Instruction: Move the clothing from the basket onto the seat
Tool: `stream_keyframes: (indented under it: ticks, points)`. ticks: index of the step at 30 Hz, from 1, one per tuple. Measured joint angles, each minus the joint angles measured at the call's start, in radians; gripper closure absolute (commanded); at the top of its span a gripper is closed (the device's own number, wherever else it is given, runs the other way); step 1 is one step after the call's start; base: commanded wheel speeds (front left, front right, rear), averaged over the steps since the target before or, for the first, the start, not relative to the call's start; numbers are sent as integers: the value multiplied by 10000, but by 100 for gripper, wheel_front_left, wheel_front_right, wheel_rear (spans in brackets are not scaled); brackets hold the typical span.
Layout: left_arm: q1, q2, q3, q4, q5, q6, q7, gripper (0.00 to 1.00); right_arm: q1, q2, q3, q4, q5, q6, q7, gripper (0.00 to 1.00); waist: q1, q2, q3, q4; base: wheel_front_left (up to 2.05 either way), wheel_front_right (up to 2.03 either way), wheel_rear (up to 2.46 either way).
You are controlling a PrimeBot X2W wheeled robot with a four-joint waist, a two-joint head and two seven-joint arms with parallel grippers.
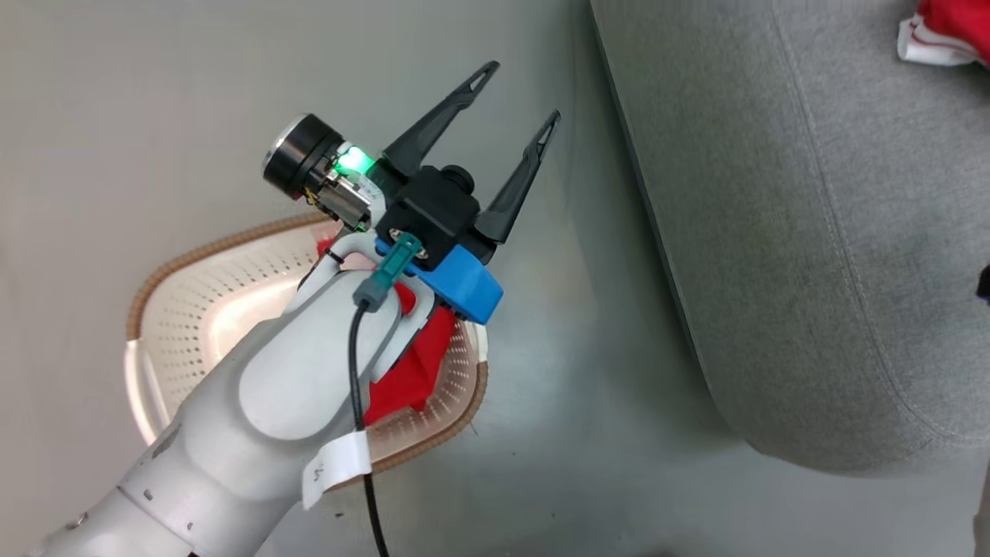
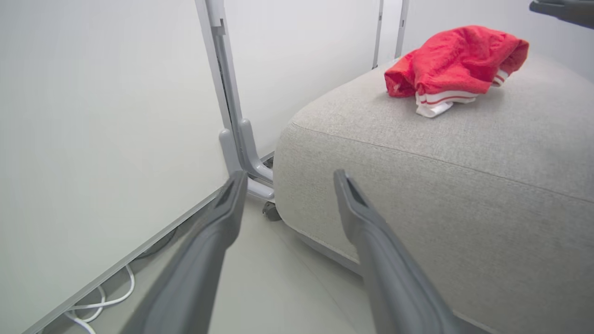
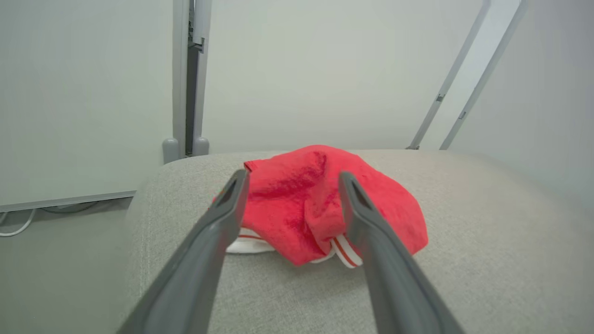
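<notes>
One red garment [image 3: 297, 204] with white striped cuffs lies bunched on the grey seat [image 3: 487, 222]. My right gripper [image 3: 292, 178] points open toward it, its fingers apart and holding nothing. That garment [image 2: 457, 60] also shows far up the seat [image 2: 417, 195] in the left wrist view, and at the top right corner of the head view as a red garment [image 1: 947, 31]. More red clothing [image 1: 418, 363] lies in the basket [image 1: 201, 251], mostly hidden under my left forearm. My left gripper [image 1: 518, 94] is open and empty above the floor, between the basket and the seat [image 1: 812, 232].
Pale partition panels with grey posts [image 2: 232, 120] stand behind the seat. White cables [image 2: 102, 304] lie on the floor along the panel's foot. A strip of bare floor [image 1: 572, 402] separates the basket from the seat's edge.
</notes>
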Motion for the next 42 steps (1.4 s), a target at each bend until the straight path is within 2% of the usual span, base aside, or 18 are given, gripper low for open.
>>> stream_keyframes:
  ticks: [7, 8, 16, 22, 30, 42]
  points:
    - [1000, -21, 1269, -604, -151, 293, -4, 0, 416, 56, 1461, -499, 6, 0, 0, 0, 0, 0, -1133, 474, 0, 0, 0]
    - [1319, -29, 1647, -732, -148, 313, -4, 0, 490, 63, 1921, -583, 38, 0, 0, 0, 0, 0, -1439, 635, 0, 0, 0]
    - [2495, -173, 2972, -991, 38, 303, -4, 0, 851, 113, 3110, -623, 161, 0, 0, 0, -1, 0, -2469, 1213, 0, 0, 0]
    - [3822, -449, 4420, -1281, 326, 219, -13, 0, 1368, 111, 3893, -497, 270, 0, 0, 0, -1, 0, -3439, 1795, 0, 0, 0]
    - [5107, -913, 5522, -1453, 880, -151, -13, 0, 2332, 311, 4247, -393, 420, 0, 0, 0, 0, 1, -4413, 2421, 0, 0, 0]
    - [6636, -1290, 6520, -1616, 1448, -596, -15, 0, 3532, 533, 4339, -226, 523, 0, 0, 0, -1, 1, -5544, 2789, 0, 0, 0]
